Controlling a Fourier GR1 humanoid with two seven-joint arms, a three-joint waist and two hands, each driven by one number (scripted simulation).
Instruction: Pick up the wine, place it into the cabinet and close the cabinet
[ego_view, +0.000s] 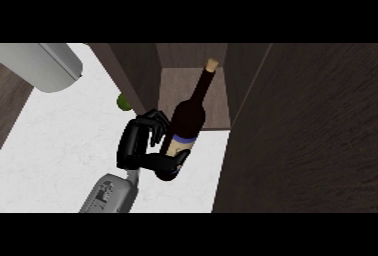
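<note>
The robot hand (144, 145) is curled round the lower body of the wine bottle (188, 117), fingers on its left side, thumb under its base. The bottle leans with its cork toward the open cabinet (184, 82), its neck already over the cabinet floor. The cabinet's left wall stands just beside the fingers. The open door (303, 130) fills the right side, close to the bottle. A green thing (124, 102) peeks out beside the left wall. A grey appliance (44, 65) sits at the worktop's (66, 135) far left corner.

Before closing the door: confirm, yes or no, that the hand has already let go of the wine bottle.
No. The hand is curled round the wine bottle at the open cabinet.
</note>
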